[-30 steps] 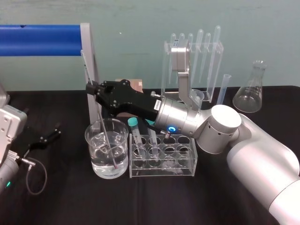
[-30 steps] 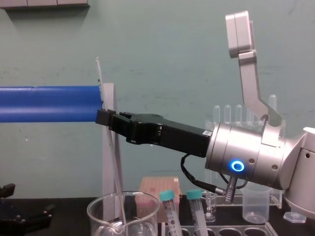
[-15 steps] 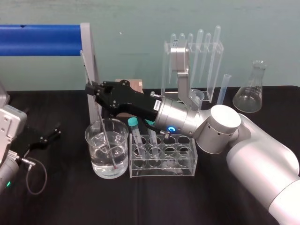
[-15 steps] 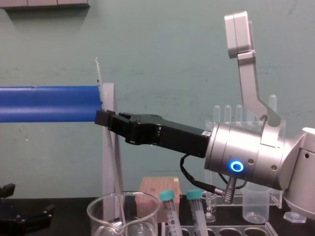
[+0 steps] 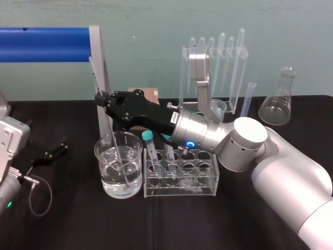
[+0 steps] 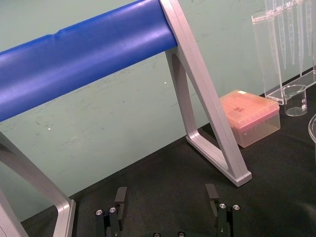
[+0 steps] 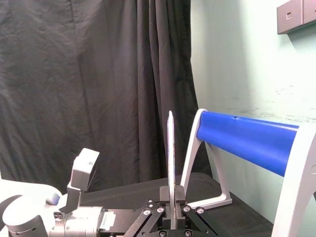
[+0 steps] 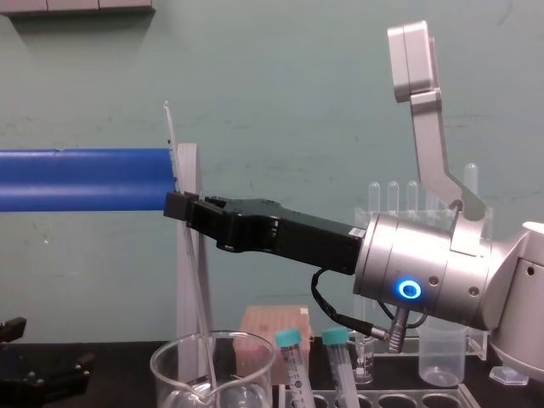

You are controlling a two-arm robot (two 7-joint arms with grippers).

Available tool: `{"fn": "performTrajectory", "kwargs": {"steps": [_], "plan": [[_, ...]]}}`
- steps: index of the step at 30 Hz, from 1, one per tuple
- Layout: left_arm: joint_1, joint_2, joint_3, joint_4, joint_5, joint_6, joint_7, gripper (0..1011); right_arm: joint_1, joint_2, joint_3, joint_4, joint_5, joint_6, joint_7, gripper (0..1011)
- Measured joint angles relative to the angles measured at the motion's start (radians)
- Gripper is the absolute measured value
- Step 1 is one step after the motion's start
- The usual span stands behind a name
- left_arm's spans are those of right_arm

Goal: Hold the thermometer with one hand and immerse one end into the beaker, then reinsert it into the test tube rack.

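The right hand [image 5: 100, 99] reaches out over the black-covered desk [image 5: 78, 219], its two black fingers pinched shut on the thermometer [image 5: 110, 125] a good way down from the rod's upper tip. The rod leans. Its top rises above the fingers against the grey frame leg [image 5: 99, 62] just behind them, and its lower part slants down from the fingers into the beaker [image 5: 102, 166]. The beaker stands directly under the fingertips, and the thermometer's low end sits in the clear liquid near the beaker's floor.

Beside the beaker, under the hand's black body and silver wrist, is the test tube rack [image 5: 179, 188]. Teal-capped tubes [image 5: 150, 143] stand in the holes at the rack's end nearest the beaker.

Behind the wrist stand a clear pipette stand [image 5: 216, 62] and a tan box [image 5: 151, 94]. A conical flask [image 5: 276, 104] sits farther off past the arm's elbow.

Beyond the fingertips a thick blue bar [image 5: 44, 44] runs level from the top of the frame leg, in front of a pale green wall [image 5: 156, 21]. In the right wrist view a black curtain [image 7: 74, 74] hangs beyond the desk's far end.

The left hand [image 6: 167, 197] lies low on the desk, well apart from the right hand on the beaker's far side. Its fingers are spread with nothing between them.
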Motion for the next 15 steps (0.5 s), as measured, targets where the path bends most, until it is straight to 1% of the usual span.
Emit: {"fn": "performTrajectory", "kwargs": {"steps": [15], "plan": [[0.0, 0.0, 0.0, 0.0, 0.0, 0.0, 0.0, 1008, -0.003, 0.003, -0.001, -0.007, 0.0, 0.003, -0.001, 56]]}}
